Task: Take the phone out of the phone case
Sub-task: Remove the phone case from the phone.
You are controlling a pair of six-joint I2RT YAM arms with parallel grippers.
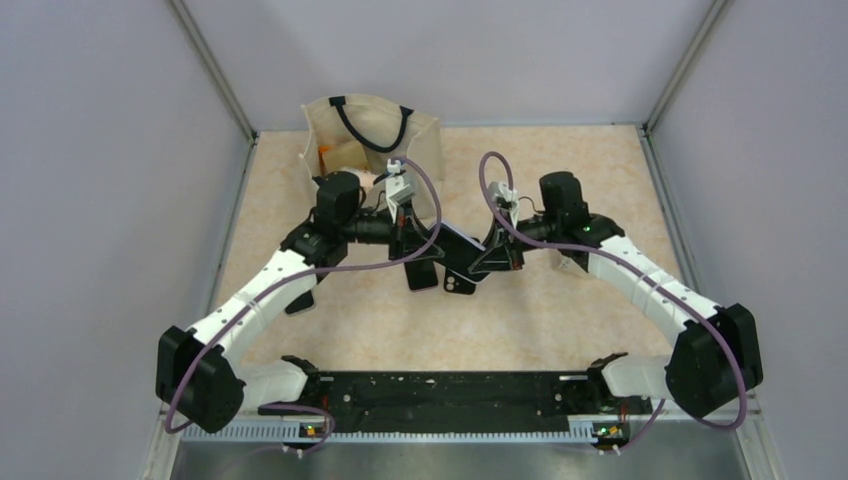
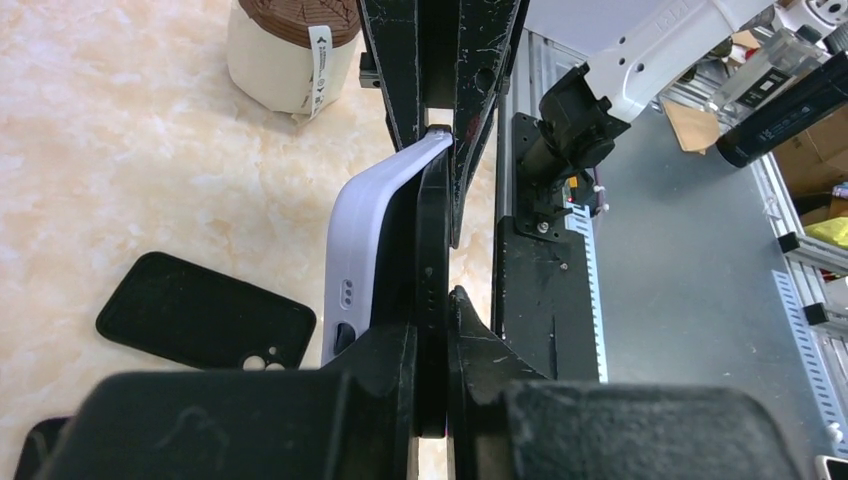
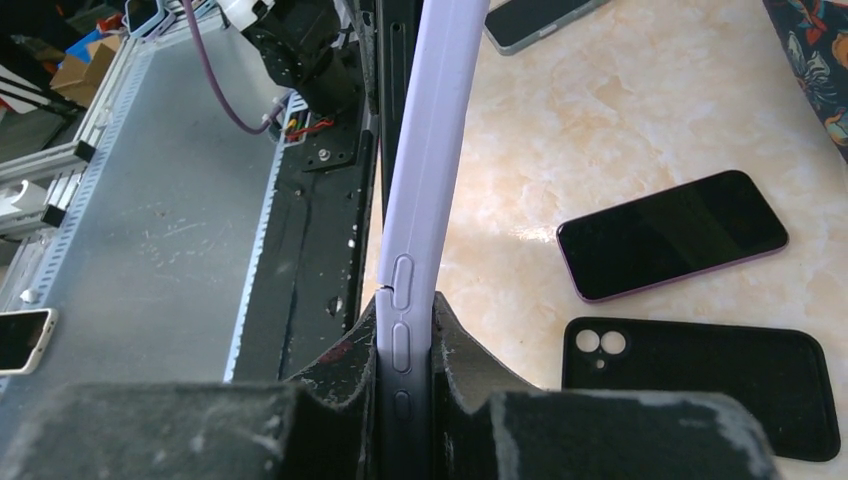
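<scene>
**Top external:** left gripper (image 1: pixel 412 243) and right gripper (image 1: pixel 492 255) met mid-table (image 1: pixel 560 180), both on a black phone (image 1: pixel 458 265) held off the surface. Jaw state was not readable from here. A cream tote bag (image 1: pixel 420 140) stood behind the phone by the back wall. Bare table lay right of the phone and grey walls closed three sides. A metal rail (image 1: pixel 430 432) ran along the near edge.

**Left wrist:** only this view showed the split. The left gripper's fingers (image 2: pixel 395 350) were clamped on the phone's bare edge. The lavender phone case (image 2: pixel 350 230) was peeled away at that end and still joined at the far end, where the right gripper pinched it. Left of the phone lay a spare black case (image 2: pixel 205 325). Beyond that stood a white container (image 2: pixel 280 60) with a brown top. Its tag (image 2: pixel 318 60) had print too small to read.

**Right wrist:** the right gripper's fingers (image 3: pixel 350 360) were closed on the lavender case's button side. Right of the phone lay a purple-rimmed phone (image 3: pixel 670 235) face up and a black case with camera cutouts (image 3: pixel 700 385). Floral cloth (image 3: pixel 810 60) sat at the corner. No brand was legible.
</scene>
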